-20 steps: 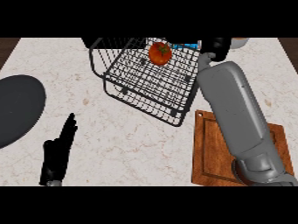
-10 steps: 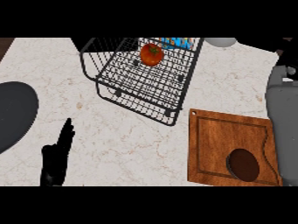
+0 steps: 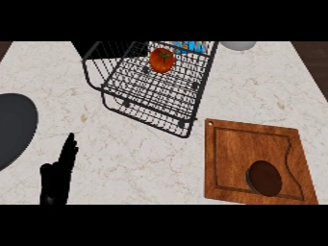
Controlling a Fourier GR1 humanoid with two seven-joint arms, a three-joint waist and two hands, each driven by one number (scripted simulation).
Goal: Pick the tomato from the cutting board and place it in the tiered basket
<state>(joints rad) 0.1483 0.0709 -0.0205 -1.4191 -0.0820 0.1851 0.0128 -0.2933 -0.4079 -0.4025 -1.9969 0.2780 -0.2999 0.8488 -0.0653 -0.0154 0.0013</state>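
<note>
Marble counter carries all items. Nearest, the left hand rests with fingers straight. The cutting board holds a dark brown round item; the right hand has withdrawn from view since a second ago. Farther back, the tomato lies in the tiered basket: placement appears complete.

matte black left hand, slim tapered fingers

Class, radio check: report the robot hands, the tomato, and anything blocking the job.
Left robot hand open, resting at lower left; right robot hand out of view. Tomato in the tiered basket. Cutting board bare of it. Nothing in the way.
</note>
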